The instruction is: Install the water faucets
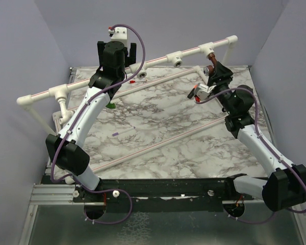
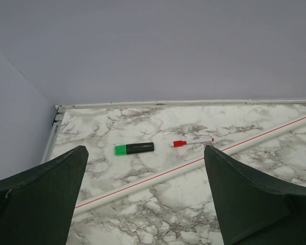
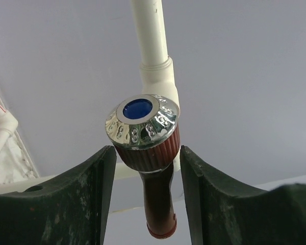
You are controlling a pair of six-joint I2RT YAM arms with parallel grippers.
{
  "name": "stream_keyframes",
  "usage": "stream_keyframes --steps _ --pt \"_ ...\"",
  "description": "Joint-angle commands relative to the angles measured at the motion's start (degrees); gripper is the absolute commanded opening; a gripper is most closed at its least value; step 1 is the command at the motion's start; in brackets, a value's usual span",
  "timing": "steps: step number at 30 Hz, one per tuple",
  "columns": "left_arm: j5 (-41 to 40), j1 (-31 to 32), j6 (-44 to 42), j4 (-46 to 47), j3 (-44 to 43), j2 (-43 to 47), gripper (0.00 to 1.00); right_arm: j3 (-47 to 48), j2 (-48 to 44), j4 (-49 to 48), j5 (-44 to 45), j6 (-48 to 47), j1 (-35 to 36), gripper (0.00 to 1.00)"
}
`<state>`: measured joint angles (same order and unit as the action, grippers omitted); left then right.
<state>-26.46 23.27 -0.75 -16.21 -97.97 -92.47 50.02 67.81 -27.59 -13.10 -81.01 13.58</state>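
Clasping the reddish-brown faucet (image 3: 142, 122) with the right gripper (image 3: 148, 153), jaws standing roughly half closed, fingers (image 3: 66, 199) pressing on either side of its ribbed collar. Showing, in the right wrist view, the chrome cap with its blue dot at 12 o'clock of the jaw gap and the spout running down to 6 o'clock between the fingers. Sitting, in the top view, at 1 o'clock of the table (image 1: 163, 112), right against a tee of the white pipe frame (image 1: 153, 61), with the gripper reaching in from 5 o'clock. Holding the left gripper (image 2: 145, 150) wide open on nothing, hovering at 11 o'clock over the marble.

Hiding the joint between faucet and tee behind the cap, so not telling whether the thread is seated. Peeking out from under the left forearm, a green scrap (image 1: 111, 105), too covered to name. Lying near the middle, a purple-capped marker.

Counting one faucet in plain sight, four tees (image 1: 175, 57) on the top rail, two thin white rods (image 1: 158, 144), and four pens: a green and an orange highlighter, a red-capped and a purple-capped marker.
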Motion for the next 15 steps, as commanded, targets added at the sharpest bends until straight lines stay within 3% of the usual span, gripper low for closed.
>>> stream_keyframes --steps 1,7,13,15 --pt "2.11 2.05 -0.25 -4.62 1.34 -1.07 0.97 0.34 0.36 -3.21 -0.15 0.10 0.89 0.53" --pt "2.20 2.05 -0.28 -4.62 1.41 -0.97 0.97 -0.71 -0.22 -3.81 1.02 4.90 1.35 0.34" --pt "2.20 2.05 -0.29 -4.62 1.47 -0.69 0.97 -1.55 -1.26 -5.79 0.33 16.00 1.55 0.02" --pt "2.20 2.05 -0.30 -4.60 1.49 -0.53 0.97 -1.52 -1.51 -7.54 0.71 21.98 1.53 0.00"
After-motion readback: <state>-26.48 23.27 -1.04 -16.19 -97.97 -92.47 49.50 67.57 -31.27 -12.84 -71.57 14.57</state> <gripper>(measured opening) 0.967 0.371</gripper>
